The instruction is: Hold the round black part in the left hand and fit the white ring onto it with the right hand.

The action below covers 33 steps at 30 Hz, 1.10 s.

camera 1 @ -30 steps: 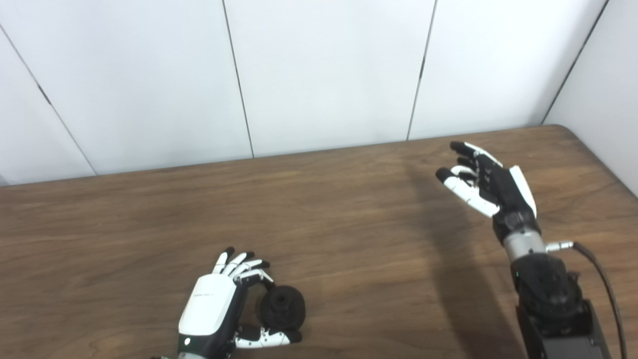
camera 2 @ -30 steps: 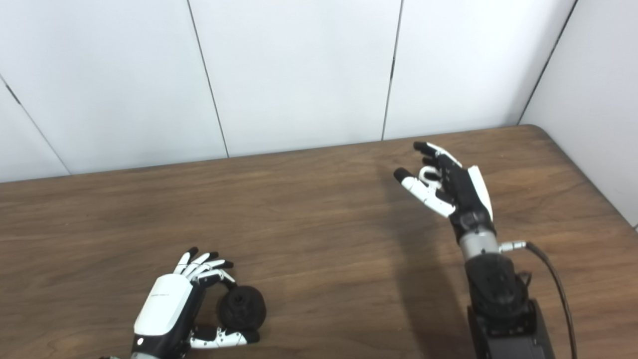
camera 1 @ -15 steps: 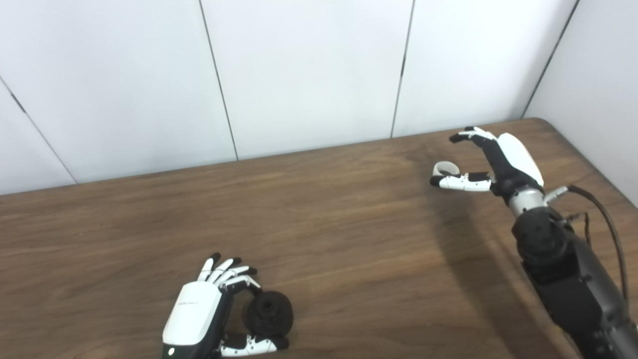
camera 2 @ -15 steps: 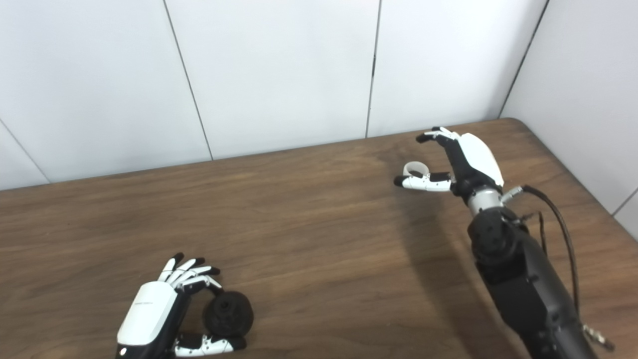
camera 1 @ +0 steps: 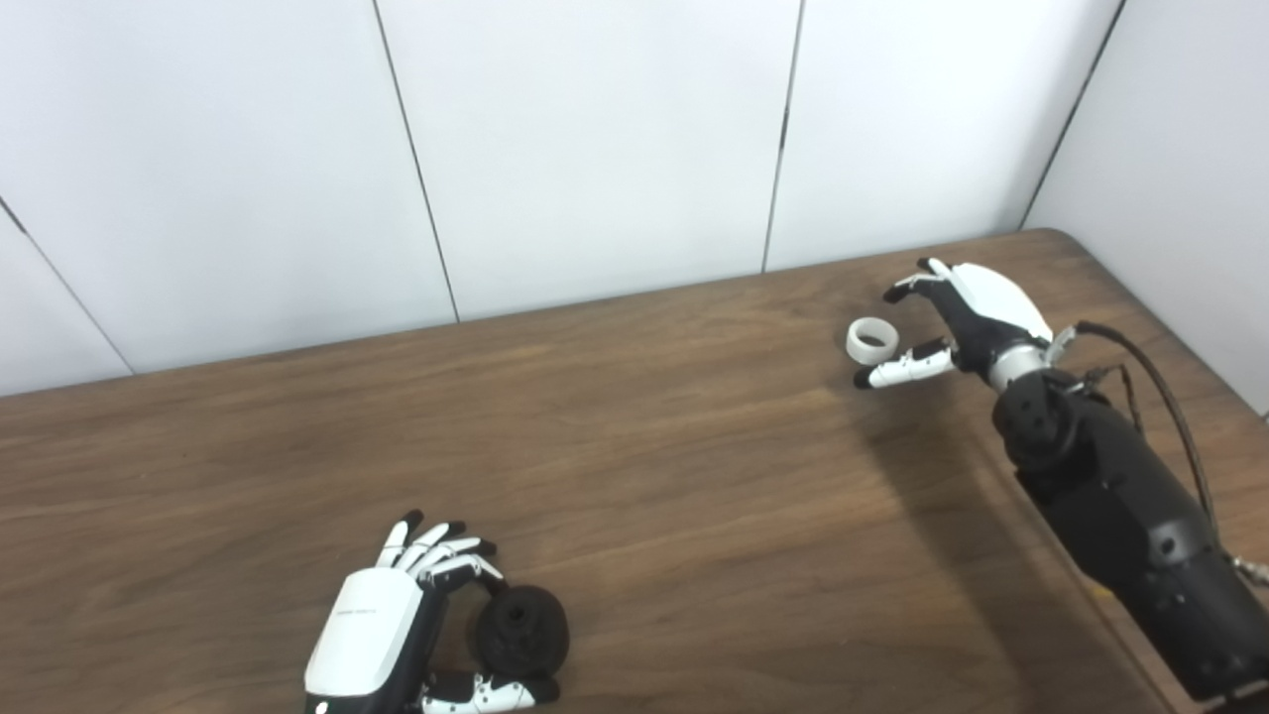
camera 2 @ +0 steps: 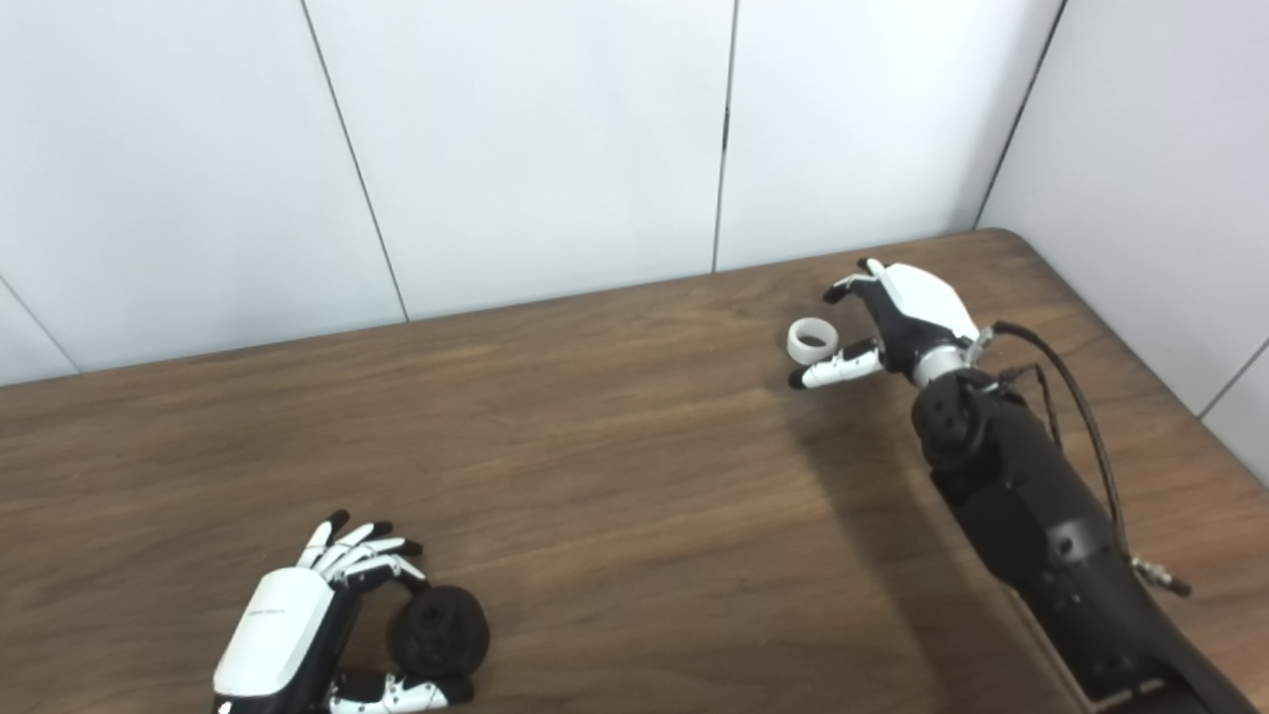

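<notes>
- We are working over a brown wooden table (camera 1: 694, 476).
- Our right hand (camera 1: 967, 317), at two o'clock, is hovering with fingers spread, holding nothing.
- Our left hand (camera 1: 397, 635), at seven o'clock, is gripping the round black part (camera 1: 520, 643).
- The white ring (camera 1: 872, 340) is lying just beside our right thumb.

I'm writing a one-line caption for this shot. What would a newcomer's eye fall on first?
Probably the right hand, reaching out at the far right of the wooden table, fingers spread around a small white ring lying there, not yet gripped. Next, at the near left edge, the left hand curls around the round black part.
</notes>
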Tool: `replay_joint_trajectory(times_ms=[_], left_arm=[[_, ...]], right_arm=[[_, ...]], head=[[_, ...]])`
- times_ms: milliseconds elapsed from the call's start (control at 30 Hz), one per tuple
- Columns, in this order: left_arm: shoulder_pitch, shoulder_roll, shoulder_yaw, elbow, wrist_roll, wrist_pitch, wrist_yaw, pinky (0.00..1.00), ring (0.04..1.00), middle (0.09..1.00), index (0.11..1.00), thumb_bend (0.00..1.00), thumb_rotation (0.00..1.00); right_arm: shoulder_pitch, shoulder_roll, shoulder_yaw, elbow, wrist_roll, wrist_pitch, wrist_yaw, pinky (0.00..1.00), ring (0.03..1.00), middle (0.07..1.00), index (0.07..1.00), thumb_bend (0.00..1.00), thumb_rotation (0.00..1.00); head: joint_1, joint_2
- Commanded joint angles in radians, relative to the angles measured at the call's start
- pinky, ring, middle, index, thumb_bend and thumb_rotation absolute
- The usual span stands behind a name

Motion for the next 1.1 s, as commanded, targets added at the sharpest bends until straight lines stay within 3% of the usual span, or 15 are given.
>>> replay_joint_trajectory(times_ms=[0,533,1067], left_arm=[[0.030,0.028,0.005,0.013,0.016,0.016,-0.031,1.00,0.879,0.766,0.483,0.52,0.05],[0.043,0.026,0.008,0.007,0.018,0.017,-0.033,1.00,0.877,0.767,0.483,0.52,0.05],[0.050,0.020,0.007,-0.009,0.021,0.027,-0.047,1.00,0.881,0.767,0.483,0.52,0.05]], right_arm=[[-0.064,-0.029,-0.003,-0.001,-0.018,0.006,0.002,1.00,1.000,0.991,0.779,0.86,0.38],[-0.140,-0.021,0.014,0.133,-0.014,-0.005,-0.005,1.00,1.000,0.985,0.768,0.83,0.39],[-0.158,0.009,0.017,0.177,0.002,0.000,-0.007,1.00,1.000,0.981,0.735,0.81,0.40]], head=[[0.001,0.000],[0.009,-0.006],[0.023,0.002]])
